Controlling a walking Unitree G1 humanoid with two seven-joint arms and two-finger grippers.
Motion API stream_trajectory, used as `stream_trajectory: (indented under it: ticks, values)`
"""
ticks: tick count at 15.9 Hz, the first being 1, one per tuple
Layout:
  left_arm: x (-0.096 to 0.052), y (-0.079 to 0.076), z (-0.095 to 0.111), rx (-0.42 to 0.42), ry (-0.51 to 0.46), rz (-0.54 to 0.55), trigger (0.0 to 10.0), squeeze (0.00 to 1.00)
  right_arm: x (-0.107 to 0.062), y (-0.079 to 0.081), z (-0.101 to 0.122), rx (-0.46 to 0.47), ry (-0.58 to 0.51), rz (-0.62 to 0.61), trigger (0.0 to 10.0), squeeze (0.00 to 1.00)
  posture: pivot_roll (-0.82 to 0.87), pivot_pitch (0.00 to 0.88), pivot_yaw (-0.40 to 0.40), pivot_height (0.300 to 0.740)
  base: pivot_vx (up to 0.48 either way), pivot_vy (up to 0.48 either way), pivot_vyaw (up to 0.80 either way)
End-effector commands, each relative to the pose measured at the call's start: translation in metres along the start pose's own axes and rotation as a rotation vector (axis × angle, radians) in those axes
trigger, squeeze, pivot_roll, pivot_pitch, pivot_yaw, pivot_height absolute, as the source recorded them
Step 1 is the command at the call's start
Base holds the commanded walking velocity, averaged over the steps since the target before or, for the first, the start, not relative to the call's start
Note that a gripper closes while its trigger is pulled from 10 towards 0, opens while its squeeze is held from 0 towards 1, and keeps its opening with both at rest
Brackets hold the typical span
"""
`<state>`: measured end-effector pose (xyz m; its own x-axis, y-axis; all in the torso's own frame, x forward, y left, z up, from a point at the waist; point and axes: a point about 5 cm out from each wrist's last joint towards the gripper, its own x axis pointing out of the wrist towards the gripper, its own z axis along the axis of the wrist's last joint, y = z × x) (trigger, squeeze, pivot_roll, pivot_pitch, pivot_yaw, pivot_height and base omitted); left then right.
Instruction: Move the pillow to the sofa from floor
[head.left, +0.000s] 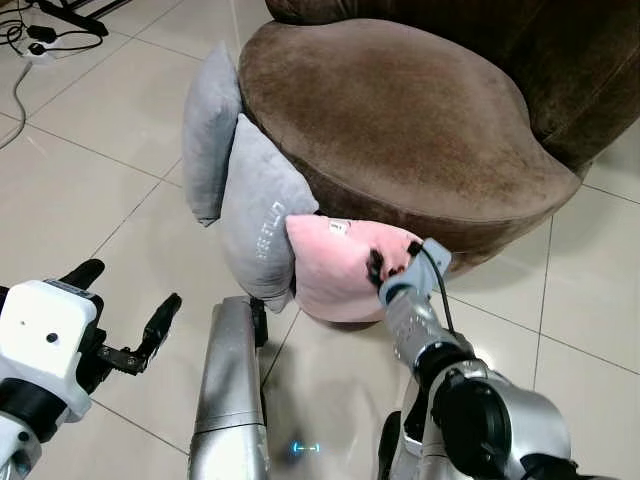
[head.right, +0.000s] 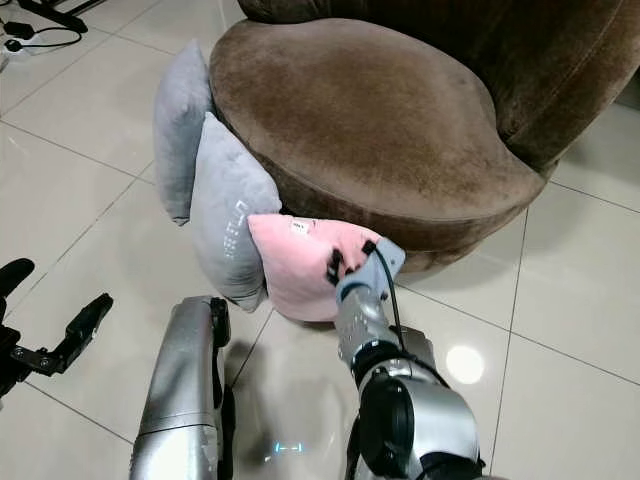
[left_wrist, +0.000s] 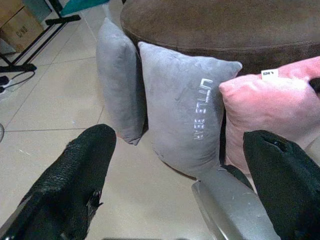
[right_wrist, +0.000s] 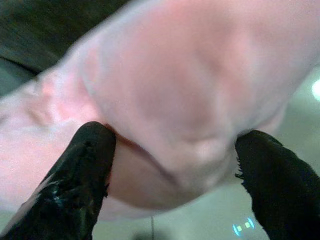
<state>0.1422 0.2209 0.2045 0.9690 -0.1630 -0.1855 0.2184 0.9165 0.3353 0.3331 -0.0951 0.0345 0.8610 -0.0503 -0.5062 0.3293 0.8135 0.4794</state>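
Both black fingers (right_wrist: 85, 165) of the right gripper (head.left: 385, 268) press into the pink pillow (head.left: 340, 265), one on each side of a bulge of its fabric, but the jaws are still wide open. That pillow sits low against the front of the round brown sofa (head.left: 400, 120), its lower edge near the tiled floor (head.left: 80, 190); whether it rests on the tiles or is lifted just off them I can't make out. A small white tag (head.left: 338, 228) shows on its top edge.

Just beside it to the left a grey pillow (head.left: 262, 225) with pale lettering leans upright against the sofa, touching the pink one, and a second grey pillow (head.left: 210, 135) stands behind that, also against the sofa's side.

Over on the left, the left gripper (head.left: 125, 320) hovers above the floor with its fingers spread wide, gripping nothing. A power strip (head.left: 40, 45) and cables lie on the tiles in the far corner.
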Motion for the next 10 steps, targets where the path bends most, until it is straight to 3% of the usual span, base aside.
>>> stream_trajectory:
  ticks: [1,10]
  values:
    - [-0.0031,-0.0024,0.003,0.013,-0.002,-0.014,10.0,0.0,-0.0017,-0.0042,-0.0105,0.005,0.044,-0.027,0.0,0.0,0.44,0.228,-0.016,0.46,0.0,0.0,0.0]
    - [-0.0037,-0.0023,0.0034,0.01,-0.005,-0.017,10.0,0.0,-0.0017,-0.0009,-0.0097,0.033,0.04,-0.011,0.0,0.0,0.44,0.229,-0.025,0.46,0.0,0.0,0.0]
